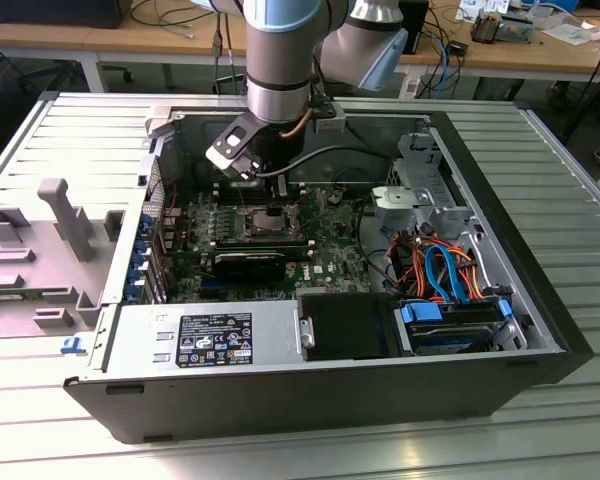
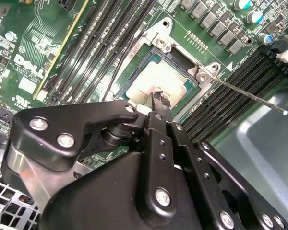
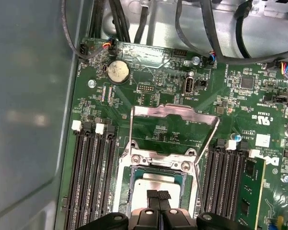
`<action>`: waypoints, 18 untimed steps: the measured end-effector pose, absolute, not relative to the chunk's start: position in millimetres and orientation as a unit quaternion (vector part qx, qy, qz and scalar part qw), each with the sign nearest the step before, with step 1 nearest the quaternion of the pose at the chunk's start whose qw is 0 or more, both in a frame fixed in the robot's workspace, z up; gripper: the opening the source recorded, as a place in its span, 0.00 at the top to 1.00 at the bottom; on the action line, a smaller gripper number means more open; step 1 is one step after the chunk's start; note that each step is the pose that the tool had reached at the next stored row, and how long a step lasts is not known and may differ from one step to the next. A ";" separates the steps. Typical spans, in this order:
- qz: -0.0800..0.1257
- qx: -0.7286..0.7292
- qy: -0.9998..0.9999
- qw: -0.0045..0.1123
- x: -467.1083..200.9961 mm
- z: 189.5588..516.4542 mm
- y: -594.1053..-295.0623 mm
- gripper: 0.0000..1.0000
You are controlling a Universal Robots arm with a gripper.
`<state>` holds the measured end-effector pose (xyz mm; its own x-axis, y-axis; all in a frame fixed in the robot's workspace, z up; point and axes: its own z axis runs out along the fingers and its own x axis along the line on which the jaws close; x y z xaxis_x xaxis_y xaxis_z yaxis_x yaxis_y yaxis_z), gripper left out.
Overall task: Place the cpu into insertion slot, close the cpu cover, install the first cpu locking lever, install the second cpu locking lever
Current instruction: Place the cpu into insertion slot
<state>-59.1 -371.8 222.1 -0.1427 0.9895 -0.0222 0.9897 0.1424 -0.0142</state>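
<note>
In the exterior view the gripper [image 1: 276, 188] hangs inside the open computer case [image 1: 330, 400], at about 11 o'clock from the case's middle and right over the green motherboard [image 1: 330, 245]. In both wrist views its two fingers are pressed together with nothing between them. Their tips [image 3: 153, 195] sit on or just above the cpu [image 2: 151, 84], and I cannot tell which.

The cpu lies flat in the insertion slot [image 3: 156, 162], its dull silver top level with the metal rim. The cpu cover [image 3: 175, 111] stands swung open past the slot, with bare board showing through its cutout.

I judge the cpu to be light, thin and stiff. Its smooth lid would slip under a flat pad, and the contacts beneath it are fragile, so it is best taken by two opposite edges and never pressed at an angle. The cover looks like springy sheet metal. It should swing freely on its hinge and is best pushed at its free edge.

By count there is one cpu, one insertion slot and one cpu cover. One locking lever [image 2: 242, 94] shows plainly in the second wrist view as a thin stiff rod slanting away from a slot corner, unlatched. I cannot make out a second lever with certainty. Long black memory slots [image 3: 93, 177] flank the socket on two sides
</note>
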 end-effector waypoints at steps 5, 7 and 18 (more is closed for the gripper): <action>-0.013 0.655 0.756 0.004 -59.2 229.1 -371.8 0.89; -0.013 0.655 0.756 0.004 -59.2 234.0 -371.8 0.89; -0.013 0.655 0.756 0.004 -59.1 272.8 -371.8 0.89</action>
